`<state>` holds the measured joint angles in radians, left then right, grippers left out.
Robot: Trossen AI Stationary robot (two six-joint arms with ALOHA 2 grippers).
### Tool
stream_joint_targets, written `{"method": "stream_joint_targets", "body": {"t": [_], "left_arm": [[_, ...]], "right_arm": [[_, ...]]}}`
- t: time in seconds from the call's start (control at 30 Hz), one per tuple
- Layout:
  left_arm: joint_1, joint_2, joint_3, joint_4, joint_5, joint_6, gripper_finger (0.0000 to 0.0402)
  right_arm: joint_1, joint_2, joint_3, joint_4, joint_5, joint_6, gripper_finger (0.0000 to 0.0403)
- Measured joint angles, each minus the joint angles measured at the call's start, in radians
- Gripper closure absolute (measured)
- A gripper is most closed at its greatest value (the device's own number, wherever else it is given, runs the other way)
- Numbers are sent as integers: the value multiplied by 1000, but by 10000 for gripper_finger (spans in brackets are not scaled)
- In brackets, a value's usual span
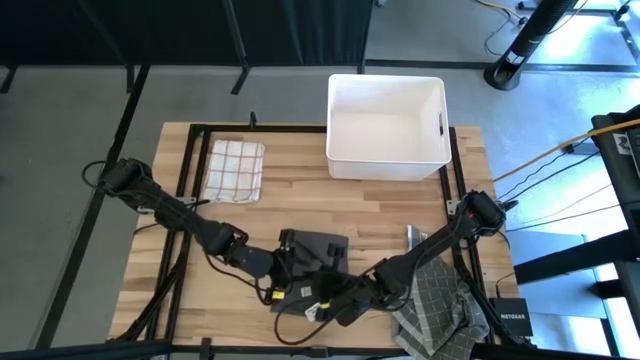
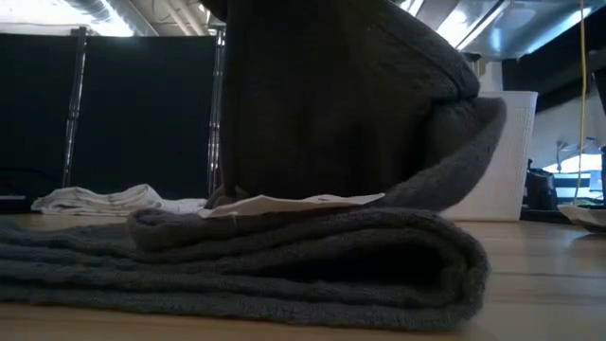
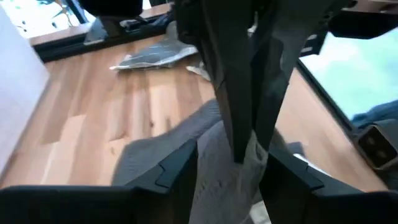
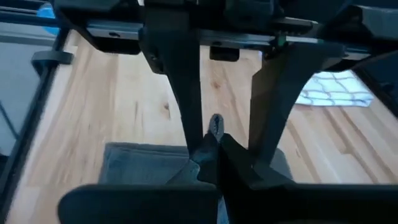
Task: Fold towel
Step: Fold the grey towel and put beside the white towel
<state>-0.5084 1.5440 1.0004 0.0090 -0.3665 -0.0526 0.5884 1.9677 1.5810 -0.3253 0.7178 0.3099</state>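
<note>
Right hand [image 4: 214, 140] pinches grey towel [image 1: 318, 247] | left hand [image 3: 227, 165] straddles it | box [image 1: 508, 312]: NETGEAR

Both arms reach inward, well above the table, and meet near the front centre of the work area. Left tool [image 1: 300, 262]: fingers parted. Right tool [image 1: 335, 300]: fingers pressed together, pointing toward the left tool. The two tools sit just beside each other, wrists roughly level.

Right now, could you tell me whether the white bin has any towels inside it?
No, in the high view the white bin shows only its bare white floor.
</note>
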Motion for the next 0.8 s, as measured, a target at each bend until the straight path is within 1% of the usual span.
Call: {"method": "stream_joint_targets", "body": {"t": [0.1,0.17,0.27,0.3,0.33,0.4,0.43,0.5,0.57,0.63,0.73,0.8], "left_arm": [[0,1,0,0,2,0,281],[2,2,0,-4,4,2,313],[7,2,0,-21,9,25,373],[9,2,0,-27,8,33,384],[9,-2,0,-35,2,33,388],[13,-13,0,-40,-45,30,382],[17,-24,0,-39,-72,30,378],[23,-55,-2,-71,-151,26,376],[36,-72,3,-54,-186,24,379],[55,-86,-2,-91,-195,7,389],[77,-99,-2,-104,-191,-16,398],[94,-100,-1,-104,-189,-21,396]], "right_arm": [[0,2,0,9,-2,-1,396],[-1,2,-1,17,-2,-1,396],[-2,2,-1,19,1,1,396],[-2,2,-1,12,-8,3,394],[-3,0,-1,-5,-28,3,390],[-4,-15,17,-86,-51,20,376],[0,-26,33,-139,-49,51,367],[22,-44,59,-257,-83,115,342],[56,-38,87,-323,-128,160,317],[83,-33,89,-388,-161,179,292],[108,-23,75,-349,-135,187,259],[126,1,45,-286,-115,137,246]]}}
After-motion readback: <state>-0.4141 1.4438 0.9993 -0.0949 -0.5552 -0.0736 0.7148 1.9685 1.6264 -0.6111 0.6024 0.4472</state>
